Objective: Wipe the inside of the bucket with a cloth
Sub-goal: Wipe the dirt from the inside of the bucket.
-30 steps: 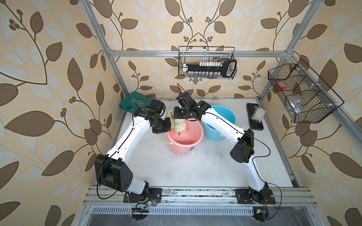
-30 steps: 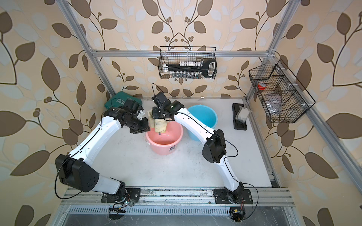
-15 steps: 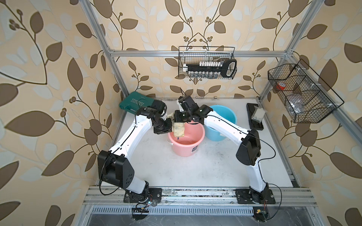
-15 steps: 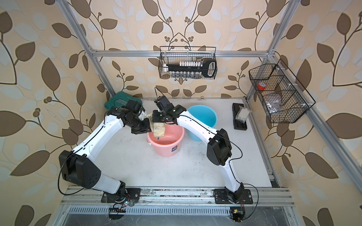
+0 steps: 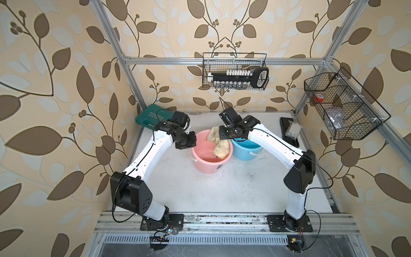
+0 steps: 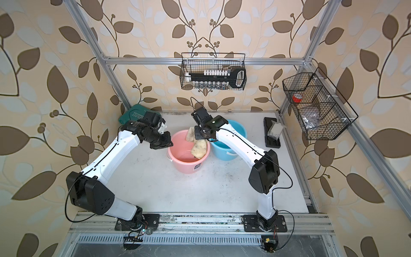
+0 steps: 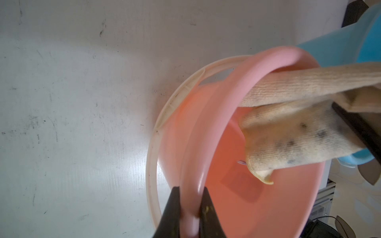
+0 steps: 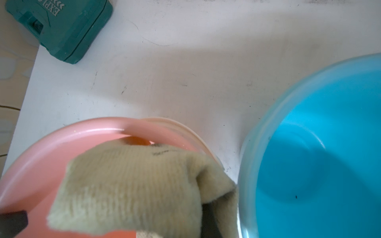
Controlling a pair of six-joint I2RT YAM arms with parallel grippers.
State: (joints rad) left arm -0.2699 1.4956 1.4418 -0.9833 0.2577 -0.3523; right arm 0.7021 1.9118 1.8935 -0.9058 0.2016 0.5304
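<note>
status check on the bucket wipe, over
Left gripper shut on pink bucket rim. Right gripper shut on cloth, draped over the rim and hanging inside. Blue bucket close alongside, not blocking.

Walls all round are covered in wallpaper (image 5: 66, 66): cream w/ big brown leaves, thin vine stems and pale leaf shapes between. A silver aluminium frame (image 5: 164, 59) stands inside them, w/ posts at the back corners and a crossbar along the back wall. A black wire basket (image 5: 206, 66) hangs off that bar, approx. centre. A second wire basket (image 5: 355, 131) is fixed on the right-hand side. The tabletop (image 5: 211, 191) is white, scuffed w/ grey marks and scratches. Metal rails (image 5: 222, 222) run along its front edge, then a slotted grille strip (image 5: 200, 239). Below that is a dark shiny surface (image 5: 222, 251) — poss. the floor, hard to tell. Light is soft and even — a pale glare patch (image 7: 115, 156) shows on the tabletop in the left wrist view.
</note>
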